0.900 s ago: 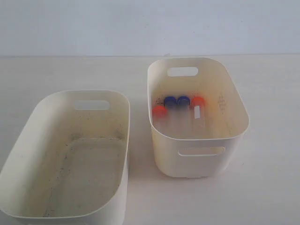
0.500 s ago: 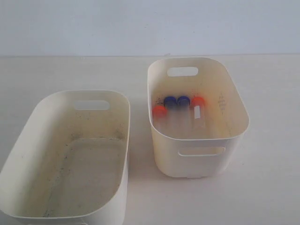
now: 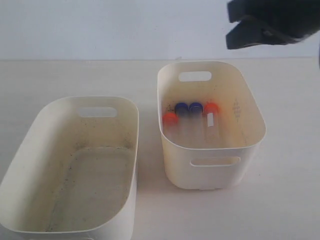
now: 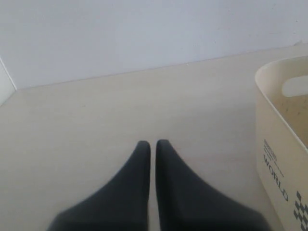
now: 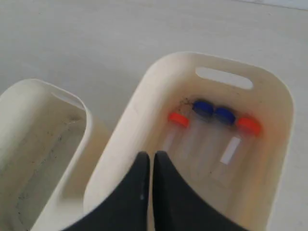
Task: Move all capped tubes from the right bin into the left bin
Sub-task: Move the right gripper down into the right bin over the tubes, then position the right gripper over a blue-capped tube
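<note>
Across the pale bench (image 3: 280, 210) we've got two cream tubs side by side. Over at 8 o'clock in the exterior view sits the left bin (image 3: 131, 130), the broader one, dark specks and grime on its inner walls. Just beside it at 3 o'clock is the right bin (image 3: 210, 172), yellowish inside, a slot handle at 12 o'clock and another at 6 o'clock.

Up at 1 o'clock, high above that bin, the right gripper (image 5: 150, 159) hangs in the air, jaws pressed together with only a hairline between them, nothing held. From its wrist view it looks at a slant into the right bin.

The left gripper (image 4: 150, 144) sits low over bare bench beside the left bin's outer wall, jaws likewise closed to a thin slit, empty.

And the capped tubes (image 3: 192, 125): all four lie side by side on the right bin's floor, caps pointing to 12 o'clock, orange-red on the outside pair, blue on the two in the middle.
</note>
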Robot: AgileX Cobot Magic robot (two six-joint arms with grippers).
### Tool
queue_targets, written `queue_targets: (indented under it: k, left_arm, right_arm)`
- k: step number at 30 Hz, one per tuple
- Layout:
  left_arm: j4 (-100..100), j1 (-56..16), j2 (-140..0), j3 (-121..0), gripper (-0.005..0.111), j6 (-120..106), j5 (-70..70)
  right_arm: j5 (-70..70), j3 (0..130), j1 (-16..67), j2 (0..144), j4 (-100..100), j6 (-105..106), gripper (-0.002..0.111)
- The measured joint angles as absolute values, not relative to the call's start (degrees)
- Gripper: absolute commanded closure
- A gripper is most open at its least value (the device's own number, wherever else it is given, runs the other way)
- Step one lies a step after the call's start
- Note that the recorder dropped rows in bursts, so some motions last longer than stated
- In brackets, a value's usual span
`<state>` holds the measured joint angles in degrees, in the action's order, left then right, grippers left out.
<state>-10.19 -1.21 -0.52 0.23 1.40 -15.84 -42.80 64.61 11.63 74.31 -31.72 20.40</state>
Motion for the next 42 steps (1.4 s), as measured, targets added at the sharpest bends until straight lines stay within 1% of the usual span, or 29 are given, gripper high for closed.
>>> queue_targets:
  k: [4,6,8,12,13,18,30,38,42]
  left_arm:
    - [-10.19,-1.21,-0.52,0.23,0.102,1.4,-15.84]
    - [-10.19,-1.21,-0.52,0.23,0.102,1.4,-15.84]
    - [-10.19,-1.21,-0.52,0.23,0.102,1.4,-15.84]
    - [-10.19,-1.21,-0.52,0.23,0.102,1.4,-15.84]
    - [-10.19,-1.21,-0.52,0.23,0.102,1.4,-15.84]
    - [-10.19,-1.21,-0.52,0.23,0.102,1.4,-15.84]
    - [-10.19,-1.21,-0.52,0.23,0.102,1.4,-15.84]
    - [-10.19,-1.21,-0.52,0.23,0.102,1.4,-15.84]
    - [-10.19,-1.21,-0.52,0.23,0.102,1.4,-15.84]
  right_arm:
    - [-44.96,74.74,17.15,88.52,-24.35,11.22,0.105]
    - [-46.47,77.3,17.78,93.56,-21.38,7.21,0.103]
    - [-47.87,79.42,17.77,97.57,-18.87,3.65,0.093]
    - [-48.44,80.81,17.77,103.25,-16.54,0.0,0.066]
    - [-48.44,80.95,17.77,104.2,-16.4,-0.58,0.064]
    - [-47.92,81.04,17.77,107.1,-16.01,-2.54,0.069]
    - [-44.47,81.04,17.77,108.64,-15.87,-4.66,0.069]
    - [-43.48,81.18,20.66,109.57,-15.58,-5.25,0.069]
    - [-43.52,81.18,20.66,110.94,-8.41,-10.96,0.069]
